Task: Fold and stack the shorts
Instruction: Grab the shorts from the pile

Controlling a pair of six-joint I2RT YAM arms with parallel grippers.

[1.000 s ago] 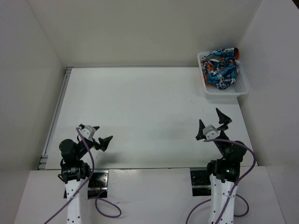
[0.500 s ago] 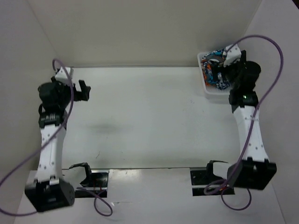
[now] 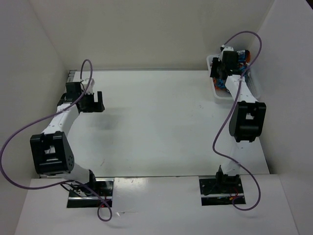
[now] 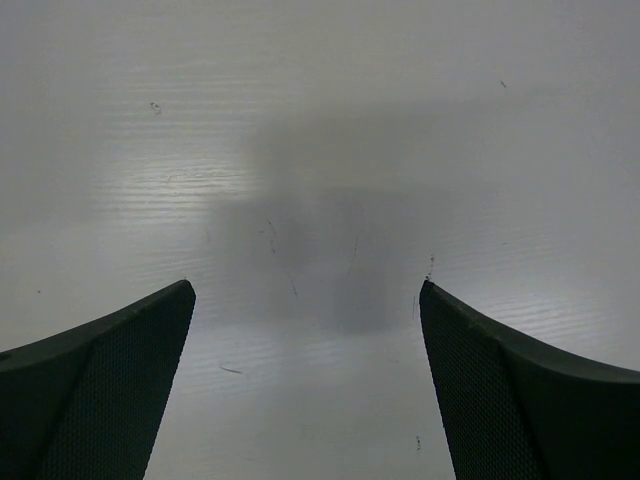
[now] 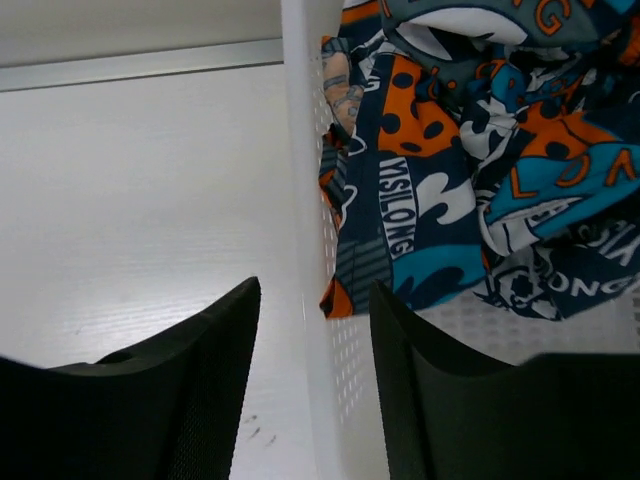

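shorts (image 5: 430, 200): soft teal-orange print fabric, bunched in white plastic mesh basket (image 5: 300, 150)
left jaws: wide open, empty
right jaws: partly open, astride basket wall

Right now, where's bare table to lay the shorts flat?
The middle of the table is bare, from the left gripper across to the basket. The far right corner is crowded: the basket, the shorts bunched inside it, and the right gripper astride its wall.
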